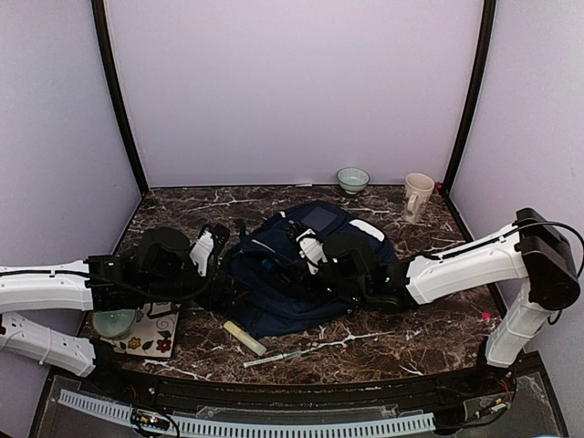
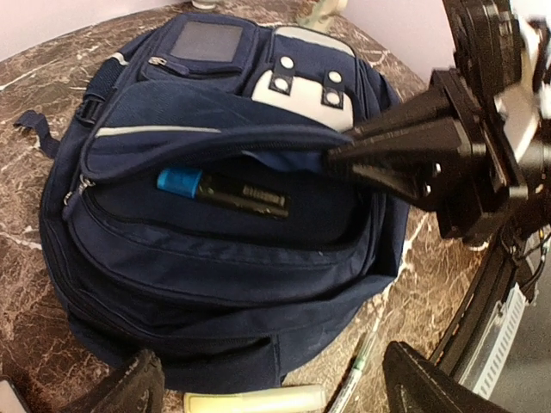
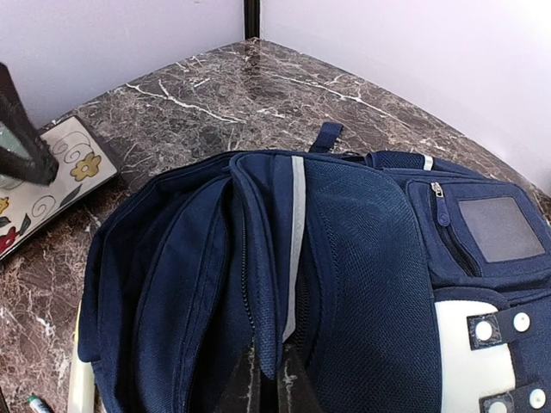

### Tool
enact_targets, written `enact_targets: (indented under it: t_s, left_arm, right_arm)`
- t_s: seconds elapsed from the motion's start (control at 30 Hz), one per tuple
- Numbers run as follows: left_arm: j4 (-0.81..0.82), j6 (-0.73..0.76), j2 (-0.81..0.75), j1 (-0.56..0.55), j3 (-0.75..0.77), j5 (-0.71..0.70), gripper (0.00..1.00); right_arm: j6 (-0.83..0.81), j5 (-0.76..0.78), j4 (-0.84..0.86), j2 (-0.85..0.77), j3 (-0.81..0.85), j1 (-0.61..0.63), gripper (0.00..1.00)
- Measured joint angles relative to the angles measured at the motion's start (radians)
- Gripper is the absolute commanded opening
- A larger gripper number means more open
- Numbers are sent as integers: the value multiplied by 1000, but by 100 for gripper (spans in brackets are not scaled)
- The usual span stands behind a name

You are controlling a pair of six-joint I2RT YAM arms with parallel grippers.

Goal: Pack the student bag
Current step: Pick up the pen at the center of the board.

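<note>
The student bag (image 1: 292, 274) lies flat in the middle of the bench (image 1: 392, 338), between the two arms, with its white patch toward the far right.

The right fingers (image 2: 396, 142) are pressed together on the striped edge of the bag's front pocket flap. The right wrist view shows the fabric pinched between their tips. They hold the flap lifted, so the pocket gapes. Inside the pocket lies a black marker with a blue cap (image 2: 219, 191), resting on the pocket lining.

The left fingers (image 2: 133, 389) stand spread wide with nothing between them. They hang just beside the bag's left side and point toward the pocket mouth. Whether they brush the fabric cannot be told.

On the bench just near of the bag lies a pale yellow highlighter (image 1: 245, 338), with a thin pen (image 1: 274, 358) close on its right. A flowered tray (image 1: 151, 339) sits at the near left, under the left arm.
</note>
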Motion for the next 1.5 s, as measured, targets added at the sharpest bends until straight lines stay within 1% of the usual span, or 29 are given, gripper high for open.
enact_targets:
  t_s: [0.23,0.37,0.6,0.8,1.0,1.27,1.33,1.43,1.5]
  left_arm:
    - [-14,64,47,-135,-17,3,87]
    - [-15,99,110,-216,-14,19,86]
    - [-36,135,247,-288,-3,67,82]
    - [-53,160,330,-341,61,102,77]
    - [-79,177,383,-369,105,118,73]
    - [-142,198,474,-375,181,127,68]
    - [-154,201,493,-375,193,119,65]
    - [-179,202,533,-375,218,101,58]
    - [-191,202,559,-375,232,91,56]
  right_arm:
    - [3,17,-13,0,7,0,0]
    - [8,20,-20,0,7,0,0]
    - [23,21,-26,0,7,0,0]
    - [34,20,-27,0,6,0,0]
    - [39,20,-27,0,4,0,0]
    - [41,20,-26,-16,-16,0,0]
    - [42,20,-26,-17,-20,0,0]
    - [43,19,-25,-17,-24,0,0]
    - [45,19,-22,-18,-26,0,0]
